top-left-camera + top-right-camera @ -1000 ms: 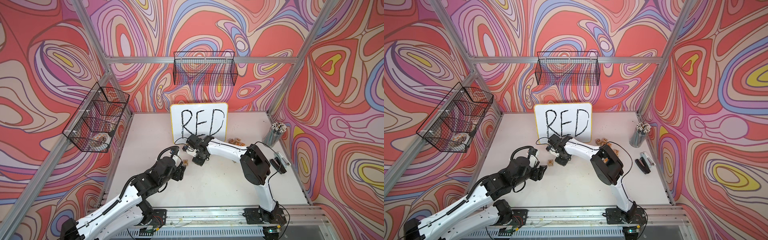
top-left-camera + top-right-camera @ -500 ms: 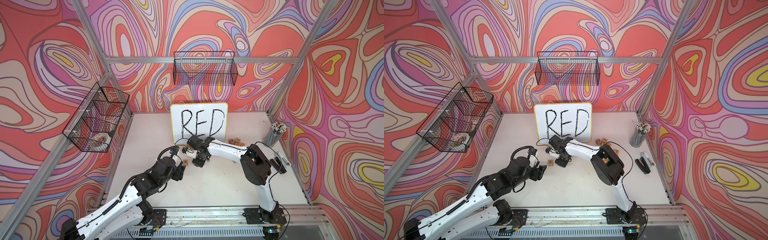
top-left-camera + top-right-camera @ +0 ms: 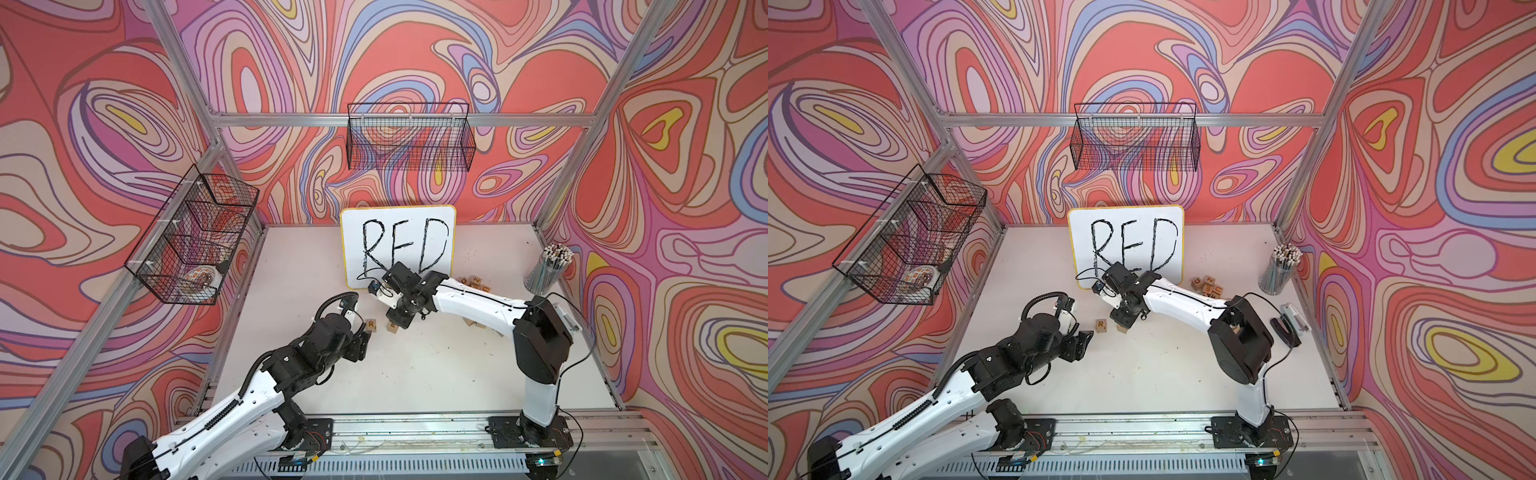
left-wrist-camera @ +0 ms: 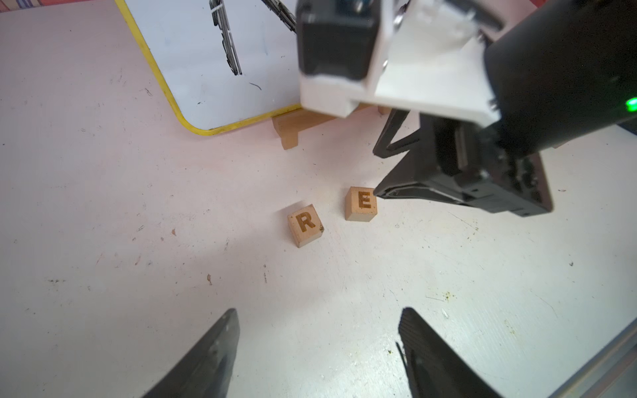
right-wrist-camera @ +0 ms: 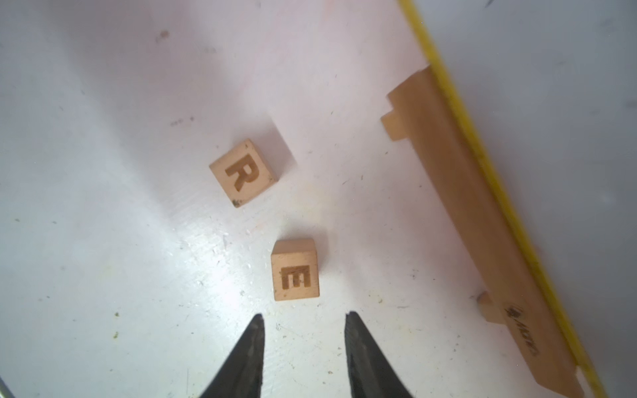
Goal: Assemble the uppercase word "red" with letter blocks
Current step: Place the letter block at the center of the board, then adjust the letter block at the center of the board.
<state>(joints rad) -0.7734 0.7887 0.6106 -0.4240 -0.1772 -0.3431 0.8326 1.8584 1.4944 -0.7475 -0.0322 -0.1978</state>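
I see the light-wood R block (image 4: pixel 305 224) and E block (image 4: pixel 361 204) on the table (image 4: pixel 138 275), letters up, just apart. The E block sits skewed.

Both top views look from high above the 6 o'clock edge of the table (image 3: pixel 436 374), tilted down and facing 12 o'clock. They are far enough back to hold the whole table and the whiteboard (image 3: pixel 397 245), and they share nearly the entire scene. The left wrist camera sits low and close, at about 7 o'clock of the R block (image 4: pixel 305 224) and E block (image 4: pixel 361 203), facing 1 o'clock. The right wrist camera hangs nearer still, looking steeply down toward 9 o'clock. Both wrist views share the two blocks and the whiteboard's lower edge.
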